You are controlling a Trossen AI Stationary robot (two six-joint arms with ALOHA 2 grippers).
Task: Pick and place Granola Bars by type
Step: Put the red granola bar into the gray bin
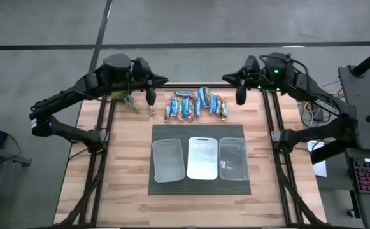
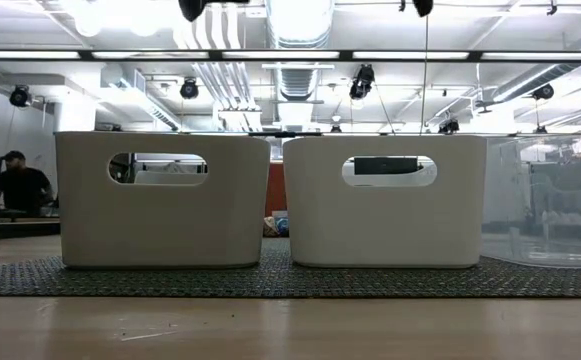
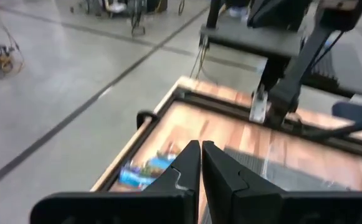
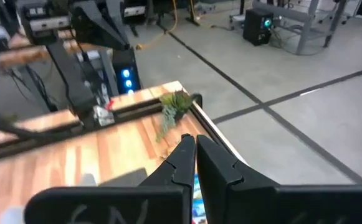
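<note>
The granola bars (image 1: 194, 105), blue, orange and tan wrappers, lie in a loose row on the wooden table near its far edge. My left gripper (image 1: 151, 97) hangs shut above the table just left of the row, holding nothing. My right gripper (image 1: 240, 95) hangs shut just right of the row, also holding nothing. In the left wrist view the bars (image 3: 146, 169) show blurred past the shut fingers (image 3: 200, 152). The right wrist view shows a sliver of blue wrapper (image 4: 197, 190) beside its shut fingers (image 4: 190, 146).
Three rectangular bins (image 1: 169, 160) (image 1: 202, 158) (image 1: 232, 159) stand side by side on a dark mat (image 1: 200, 187) in the middle of the table, nearer than the bars. A small green plant (image 1: 127, 100) lies at the far left, close to my left gripper. Black rails (image 1: 103, 146) run along both sides.
</note>
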